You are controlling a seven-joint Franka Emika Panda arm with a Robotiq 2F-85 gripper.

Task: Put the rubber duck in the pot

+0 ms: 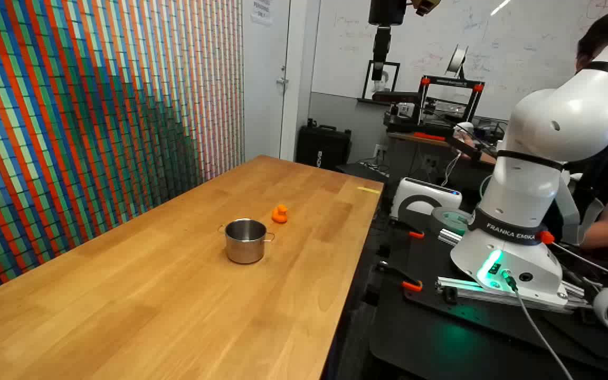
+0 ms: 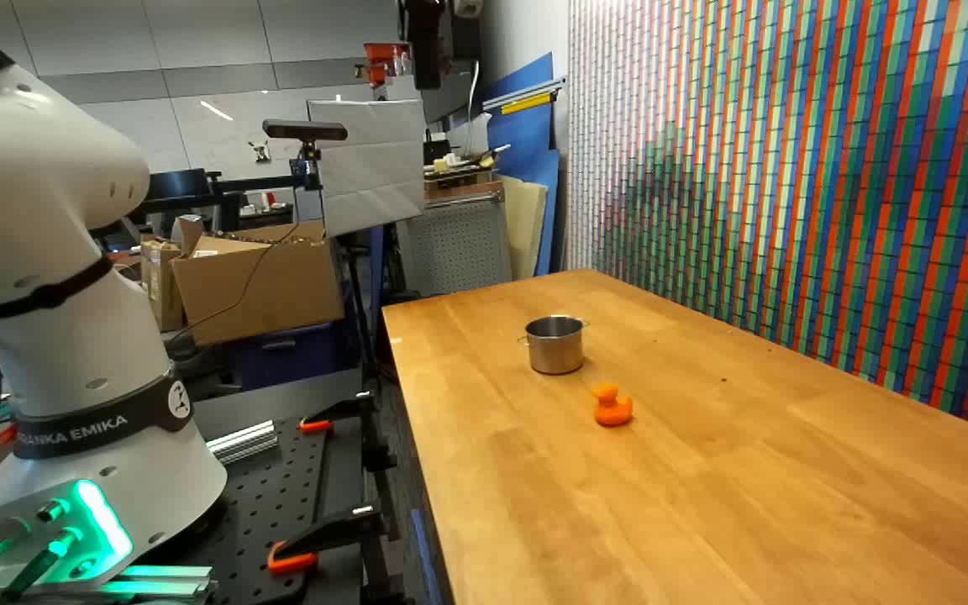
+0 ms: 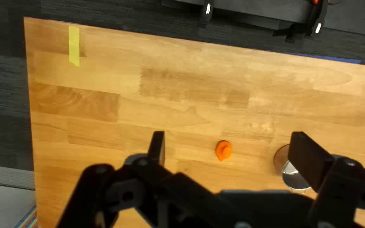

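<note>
The orange rubber duck (image 1: 279, 214) stands on the wooden table close beside the silver pot (image 1: 245, 241), apart from it. Both also show in an exterior view, the duck (image 2: 612, 406) nearer the camera than the pot (image 2: 555, 345). The pot is upright; what I see of its inside is dark and bare. In the wrist view my gripper (image 3: 228, 141) is open and empty, high above the table. The duck (image 3: 223, 150) lies in line between its fingers, far below them. The right finger hides part of the pot (image 3: 293, 177). The gripper also shows at the top edge in an exterior view (image 1: 378, 74).
The wooden table (image 1: 177, 311) borders a striped, shiny wall (image 1: 98, 105) along its long side. Yellow tape (image 3: 74, 46) marks a corner. Black clamps with orange ends (image 2: 307, 546) sit on the robot's base stand, across a gap from the table.
</note>
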